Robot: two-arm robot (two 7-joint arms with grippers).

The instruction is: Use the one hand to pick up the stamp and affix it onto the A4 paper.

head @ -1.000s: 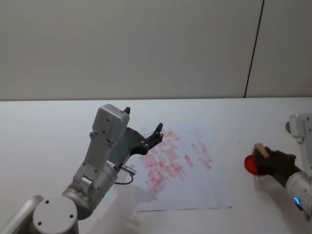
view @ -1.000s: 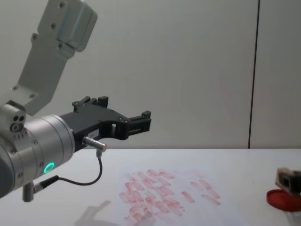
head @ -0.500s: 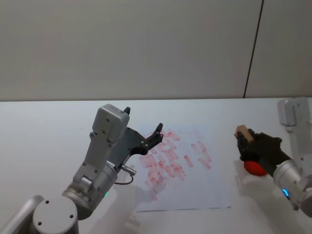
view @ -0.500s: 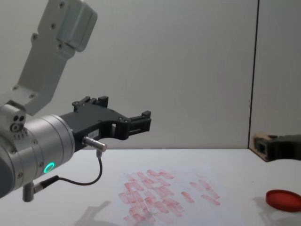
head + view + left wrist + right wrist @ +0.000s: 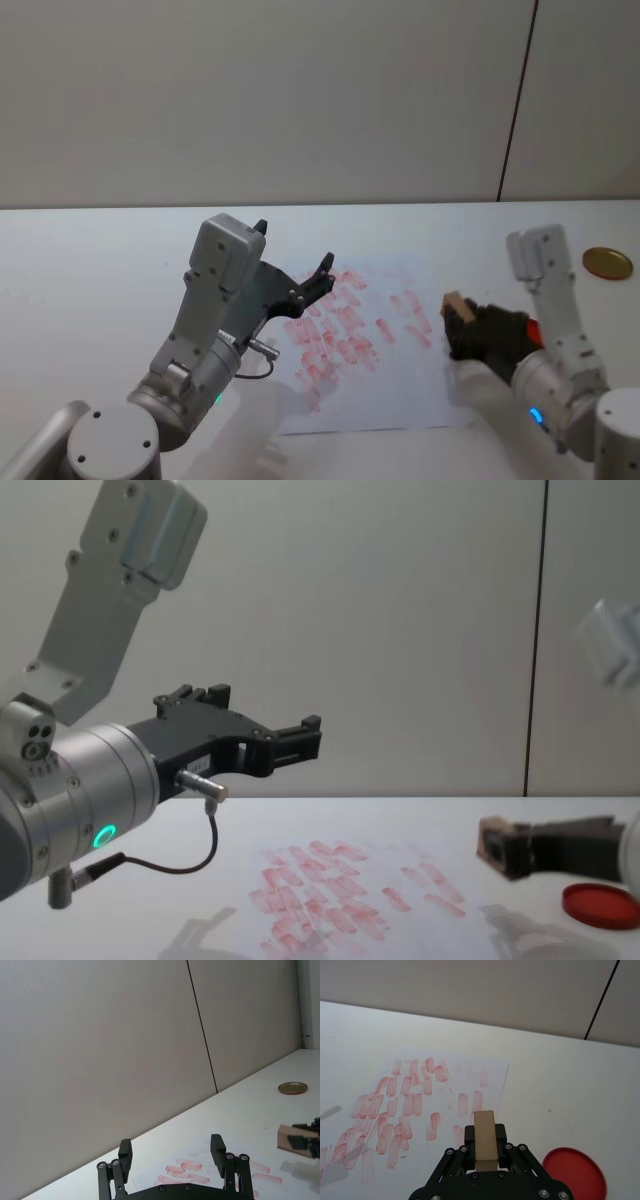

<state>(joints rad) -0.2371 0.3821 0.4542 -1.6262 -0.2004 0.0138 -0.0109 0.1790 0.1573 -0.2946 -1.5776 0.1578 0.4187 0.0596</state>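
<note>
Stamp (image 5: 455,304) clamped between the fingers of right gripper (image 5: 458,318), wooden end sticking out past the tips. Gripper holds it in the air, clear of the sheet. A4 paper (image 5: 400,385) lies below and ahead of that gripper, right edge roughly under the stamp, red marks spread off to the gripper's left. Red ink pad (image 5: 574,1180) sits on table (image 5: 100,260) just behind-right of the gripper, apart from the stamp. Left gripper (image 5: 293,246) raised over the sheet's left side, fingers (image 5: 217,1145) spread wide, nothing between them.
</note>
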